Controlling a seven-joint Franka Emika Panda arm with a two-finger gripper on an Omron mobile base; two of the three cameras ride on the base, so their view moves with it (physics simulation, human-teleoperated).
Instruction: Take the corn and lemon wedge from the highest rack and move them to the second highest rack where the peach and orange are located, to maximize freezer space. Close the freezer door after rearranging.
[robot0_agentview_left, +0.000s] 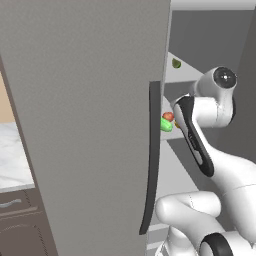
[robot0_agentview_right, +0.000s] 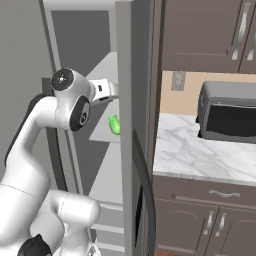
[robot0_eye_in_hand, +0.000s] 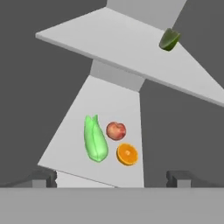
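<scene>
Unlabelled corn (robot0_eye_in_hand: 95, 140) — beside peach (robot0_eye_in_hand: 116, 131), orange (robot0_eye_in_hand: 127, 154)

A dark toaster oven (robot0_agentview_right: 227, 117) sits on the white marble surface (robot0_agentview_right: 195, 155) against a beige wall bearing an outlet (robot0_agentview_right: 177, 80). Brown upper cabinets (robot0_agentview_right: 205, 35) hang above it, and brown lower cabinets (robot0_agentview_right: 210, 220) with curved silver handles stand below.
</scene>
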